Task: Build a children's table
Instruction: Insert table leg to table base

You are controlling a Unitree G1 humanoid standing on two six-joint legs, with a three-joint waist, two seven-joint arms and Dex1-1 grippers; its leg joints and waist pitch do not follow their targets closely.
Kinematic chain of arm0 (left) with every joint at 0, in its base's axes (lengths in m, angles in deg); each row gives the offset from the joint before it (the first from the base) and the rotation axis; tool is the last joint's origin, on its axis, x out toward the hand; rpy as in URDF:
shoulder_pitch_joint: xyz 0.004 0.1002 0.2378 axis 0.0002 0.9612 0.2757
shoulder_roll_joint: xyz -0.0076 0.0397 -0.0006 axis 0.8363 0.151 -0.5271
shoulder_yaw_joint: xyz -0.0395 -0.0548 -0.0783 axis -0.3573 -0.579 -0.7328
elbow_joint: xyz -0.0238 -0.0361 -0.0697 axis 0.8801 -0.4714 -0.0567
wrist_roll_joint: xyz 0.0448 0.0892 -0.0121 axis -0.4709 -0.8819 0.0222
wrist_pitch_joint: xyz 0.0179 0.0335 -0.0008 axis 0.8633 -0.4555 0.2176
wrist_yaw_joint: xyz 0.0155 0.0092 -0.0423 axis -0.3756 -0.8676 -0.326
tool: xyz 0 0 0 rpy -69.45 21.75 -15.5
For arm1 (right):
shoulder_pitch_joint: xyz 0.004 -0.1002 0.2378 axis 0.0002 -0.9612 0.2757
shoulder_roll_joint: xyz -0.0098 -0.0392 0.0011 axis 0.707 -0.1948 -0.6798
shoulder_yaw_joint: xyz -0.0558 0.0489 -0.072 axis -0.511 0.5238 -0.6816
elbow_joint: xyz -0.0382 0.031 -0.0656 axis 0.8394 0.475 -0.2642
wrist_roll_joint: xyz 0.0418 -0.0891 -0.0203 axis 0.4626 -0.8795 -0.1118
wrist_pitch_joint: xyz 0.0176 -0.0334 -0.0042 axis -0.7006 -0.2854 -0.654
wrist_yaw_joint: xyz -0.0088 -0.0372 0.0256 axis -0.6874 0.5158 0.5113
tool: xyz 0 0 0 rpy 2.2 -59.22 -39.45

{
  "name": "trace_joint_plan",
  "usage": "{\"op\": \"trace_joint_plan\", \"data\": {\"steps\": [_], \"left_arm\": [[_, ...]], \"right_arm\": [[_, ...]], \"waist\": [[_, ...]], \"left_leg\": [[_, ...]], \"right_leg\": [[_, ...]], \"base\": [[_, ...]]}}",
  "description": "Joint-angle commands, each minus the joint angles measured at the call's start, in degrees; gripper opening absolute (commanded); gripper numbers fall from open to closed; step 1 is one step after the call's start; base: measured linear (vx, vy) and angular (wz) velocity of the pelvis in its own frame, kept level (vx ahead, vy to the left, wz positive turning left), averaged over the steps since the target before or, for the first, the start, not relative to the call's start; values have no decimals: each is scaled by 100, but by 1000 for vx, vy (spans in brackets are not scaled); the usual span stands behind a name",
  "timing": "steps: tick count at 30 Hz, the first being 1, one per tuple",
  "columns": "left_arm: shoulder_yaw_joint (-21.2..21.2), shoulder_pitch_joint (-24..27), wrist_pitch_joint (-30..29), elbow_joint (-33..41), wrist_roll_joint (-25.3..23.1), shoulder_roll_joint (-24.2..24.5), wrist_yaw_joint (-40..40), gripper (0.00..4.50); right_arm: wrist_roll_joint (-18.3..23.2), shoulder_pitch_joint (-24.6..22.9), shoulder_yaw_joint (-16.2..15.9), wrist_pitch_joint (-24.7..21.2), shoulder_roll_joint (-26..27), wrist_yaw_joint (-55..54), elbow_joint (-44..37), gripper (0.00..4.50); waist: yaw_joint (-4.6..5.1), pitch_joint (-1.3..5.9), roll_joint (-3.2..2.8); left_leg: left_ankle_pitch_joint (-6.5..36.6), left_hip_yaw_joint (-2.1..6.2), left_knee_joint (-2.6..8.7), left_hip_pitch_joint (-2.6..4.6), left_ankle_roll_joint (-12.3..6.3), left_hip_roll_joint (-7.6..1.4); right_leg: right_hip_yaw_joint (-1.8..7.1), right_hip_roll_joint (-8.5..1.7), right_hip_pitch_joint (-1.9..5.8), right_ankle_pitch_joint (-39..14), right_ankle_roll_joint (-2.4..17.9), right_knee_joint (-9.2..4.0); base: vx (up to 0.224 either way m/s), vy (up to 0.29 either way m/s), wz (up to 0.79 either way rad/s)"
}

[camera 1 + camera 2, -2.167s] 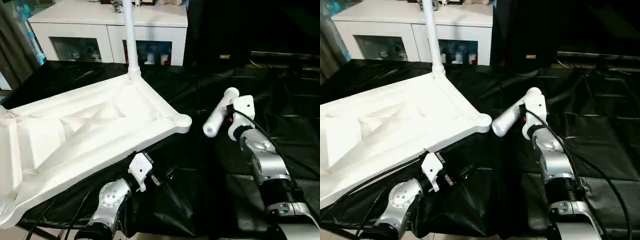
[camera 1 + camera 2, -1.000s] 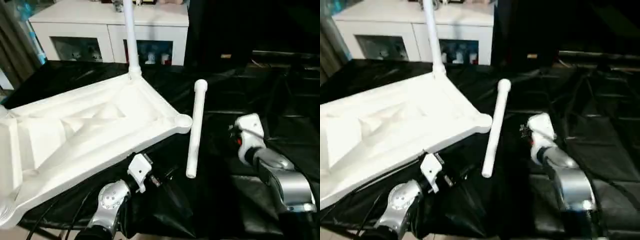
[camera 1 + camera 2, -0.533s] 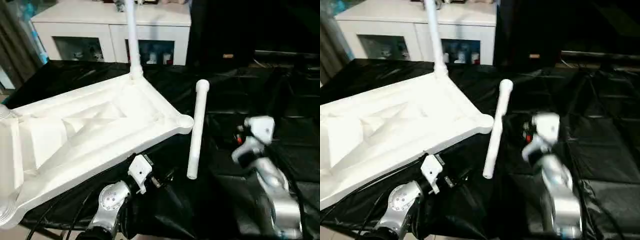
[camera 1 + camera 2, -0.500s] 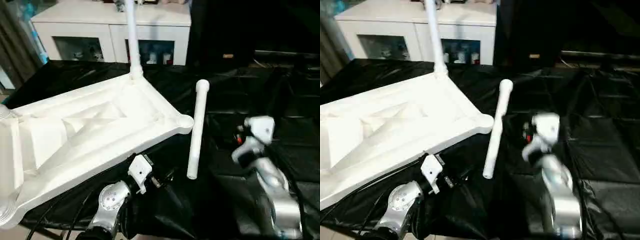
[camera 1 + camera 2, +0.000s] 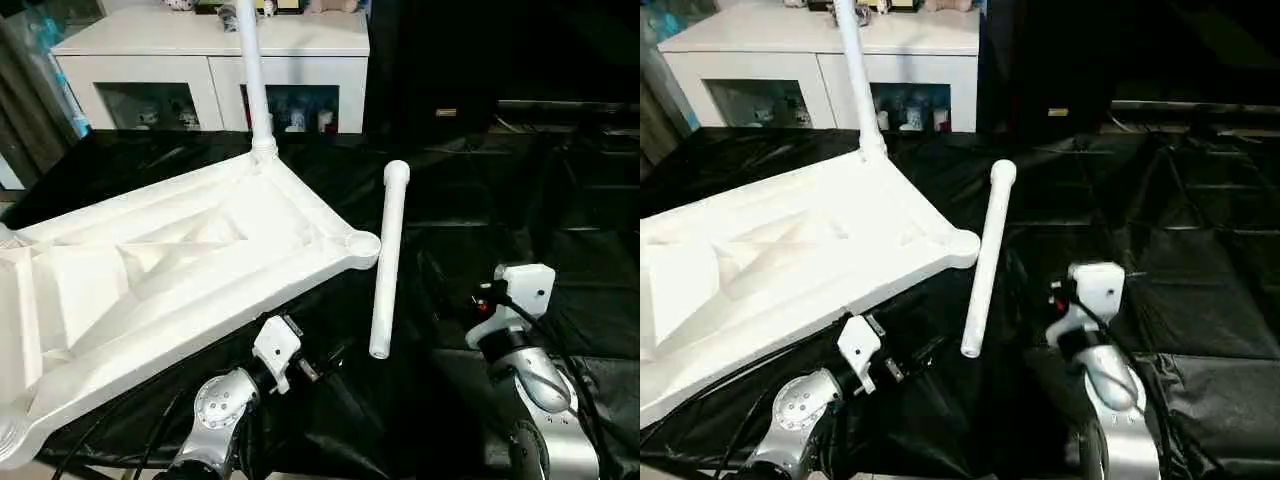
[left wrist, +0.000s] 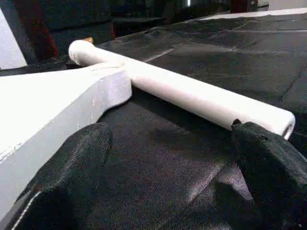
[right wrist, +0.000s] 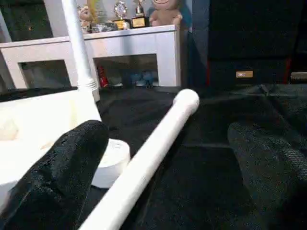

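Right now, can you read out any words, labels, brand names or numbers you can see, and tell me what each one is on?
No text can be read anywhere.
Small orange tag on the dark cabinet: too small and blurred to read.
Trophies on the white sideboard: any engraving is too small to read.
Tabletop, loose leg and black cloth: no markings visible.

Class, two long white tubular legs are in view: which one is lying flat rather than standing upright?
The loose white tubular leg on the black cloth, beside the tabletop's empty corner socket. The other leg stands upright in the far corner socket.
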State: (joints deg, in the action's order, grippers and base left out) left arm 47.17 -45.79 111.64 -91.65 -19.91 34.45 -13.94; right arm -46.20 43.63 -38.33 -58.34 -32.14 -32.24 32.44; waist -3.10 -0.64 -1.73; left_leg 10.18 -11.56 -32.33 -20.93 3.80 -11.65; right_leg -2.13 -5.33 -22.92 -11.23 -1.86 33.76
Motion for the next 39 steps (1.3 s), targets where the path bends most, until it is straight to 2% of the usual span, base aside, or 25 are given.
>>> {"op": "trace_joint_plan", "data": {"steps": [1, 9, 11, 12, 13, 14, 15, 17, 19, 21, 23, 25, 27, 29, 30, 31, 33, 34, 35, 36, 37, 38, 39], "left_arm": [[-1253, -535, -3104, 3292, 777, 216, -1974, 447], [-1194, -539, -3049, 3291, 803, 214, -1874, 447], [-1187, -532, -3055, 3301, 812, 207, -1866, 447], [-1174, -522, -3051, 3307, 831, 196, -1851, 447], [-1174, -522, -3051, 3307, 831, 196, -1851, 447], [-1171, -515, -3048, 3314, 838, 194, -1844, 447], [-1170, -515, -3051, 3316, 845, 193, -1840, 447], [-1168, -520, -3055, 3314, 853, 191, -1836, 447], [-1155, -544, -3060, 3292, 870, 193, -1808, 447], [-1147, -559, -3057, 3269, 875, 198, -1788, 447], [-1142, -561, -3054, 3260, 885, 200, -1774, 447], [-1139, -558, -3057, 3262, 893, 203, -1762, 447], [-1136, -555, -3067, 3268, 899, 206, -1751, 447], [-1127, -556, -3086, 3267, 917, 213, -1724, 447], [-1124, -557, -3088, 3265, 916, 214, -1720, 447], [-1124, -563, -3087, 3255, 916, 219, -1719, 447], [-1125, -566, -3086, 3252, 913, 221, -1719, 447], [-1124, -564, -3088, 3255, 912, 222, -1717, 447], [-1124, -563, -3089, 3256, 911, 222, -1716, 447], [-1124, -559, -3097, 3266, 911, 224, -1710, 447], [-1125, -559, -3101, 3270, 915, 229, -1705, 447], [-1126, -558, -3104, 3274, 916, 230, -1704, 447], [-1127, -558, -3106, 3277, 917, 231, -1704, 447]], "right_arm": [[7, 186, -4, -77, -37, -39, 74, 450], [11, 339, -58, -175, -61, -8, 160, 450], [11, 335, -63, -176, -60, -7, 157, 450], [18, 348, -85, -186, -67, -5, 166, 450], [18, 348, -85, -186, -67, -5, 166, 450], [20, 351, -93, -193, -69, -7, 161, 450], [27, 367, -93, -214, -75, -8, 161, 450], [30, 379, -90, -227, -82, -5, 165, 450], [31, 391, -90, -242, -95, -7, 169, 450], [28, 383, -94, -239, -98, -12, 163, 450], [29, 375, -94, -235, -94, -18, 162, 450], [30, 366, -95, -235, -89, -29, 159, 450], [30, 359, -98, -238, -83, -36, 154, 450], [31, 360, -107, -256, -80, -47, 150, 450], [32, 362, -109, -264, -81, -48, 149, 450], [32, 366, -110, -271, -81, -51, 152, 450], [33, 365, -109, -275, -85, -50, 153, 450], [35, 362, -108, -278, -88, -49, 153, 450], [35, 361, -108, -278, -88, -48, 153, 450], [32, 365, -113, -283, -86, -52, 158, 450], [30, 370, -118, -286, -82, -55, 160, 450], [30, 372, -120, -288, -82, -55, 162, 450], [30, 374, -122, -289, -81, -55, 163, 450]], "waist": [[-6, 145, 112], [-19, 154, 120], [-17, 163, 127], [-14, 175, 138], [-19, 175, 139], [-15, 174, 153], [-16, 166, 142], [-5, 150, 126], [27, 101, 114], [36, 115, 103], [38, 136, 107], [29, 147, 97], [16, 158, 104], [5, 179, 104], [-2, 196, 102], [-3, 226, 109], [-3, 268, 107], [-8, 367, 107], [-15, 397, 102], [-16, 362, 87], [10, 281, 72], [39, 220, 66], [125, 118, 60]], "left_leg": [[2123, 119, 411, 36, -147, -148], [1988, 109, 401, 32, -170, -153], [1619, 101, 370, -20, -228, -142], [1280, 75, 330, -56, -345, -118], [1196, 52, 302, -61, -464, -95], [1211, 48, 290, -65, -504, -89], [1301, 51, 289, -57, -538, -87], [1673, 62, 307, -14, -465, -98], [2468, 119, 392, 78, -195, -125], [2537, 152, 425, 87, -93, -139], [2403, 156, 440, 62, -72, -149], [2232, 140, 437, 43, -100, -157], [2116, 123, 420, 40, -135, -156], [1657, 109, 380, -12, -215, -148], [1197, 84, 332, -53, -357, -126], [641, 47, 251, -99, -609, -76], [69, 23, 170, -153, -925, -29], [-766, 2, 4, -231, -1474, 72], [-785, 7, -35, -239, -1625, 80], [-185, 4, -44, -275, -1701, 64], [988, 9, -1, -224, -1437, 4], [1627, 18, 34, -169, -1198, -14], [2660, 69, 84, -61, -638, -20]], "right_leg": [[180, -227, 126, -1980, 509, -528], [183, -230, 143, -1759, 559, -501], [182, -216, 125, -1325, 659, -482], [159, -191, 114, -867, 808, -450], [138, -195, 105, -818, 896, -457], [132, -202, 105, -901, 910, -464], [120, -210, 90, -1202, 913, -494], [114, -214, 84, -1873, 813, -538], [132, -223, 62, -3006, 434, -624], [151, -235, 70, -3047, 289, -636], [163, -232, 100, -2690, 297, -609], [174, -227, 117, -2212, 405, -563], [177, -228, 129, -1947, 482, -540], [178, -215, 133, -1328, 616, -498], [156, -190, 126, -659, 802, -448], [119, -165, 99, 87, 1016, -405], [67, -127, 41, 841, 1242, -361], [-10, -72, -45, 1927, 1539, -284], [-23, -73, -67, 1984, 1601, -286], [-59, -107, -116, 1105, 1591, -377], [-89, -158, -149, -822, 1393, -517], [-108, -167, -172, -1918, 1189, -601], [-179, -157, -211, -3686, 588, -717]], "base": [[0, 0, 0], [0, 0, 0], [0, 0, 0], [0, 0, 0], [0, 0, 0], [0, 0, 0], [0, 0, 0], [0, 0, 0], [0, 0, 0], [0, 0, 0], [0, 0, 0], [0, 0, 0], [0, 0, 0], [0, 0, 0], [0, 0, 0], [0, 0, 0], [0, 0, 0], [0, 0, 0], [0, 0, 0], [-78, 26, 1], [-98, 32, -1], [-98, 32, -1], [-128, 32, -7]]}}
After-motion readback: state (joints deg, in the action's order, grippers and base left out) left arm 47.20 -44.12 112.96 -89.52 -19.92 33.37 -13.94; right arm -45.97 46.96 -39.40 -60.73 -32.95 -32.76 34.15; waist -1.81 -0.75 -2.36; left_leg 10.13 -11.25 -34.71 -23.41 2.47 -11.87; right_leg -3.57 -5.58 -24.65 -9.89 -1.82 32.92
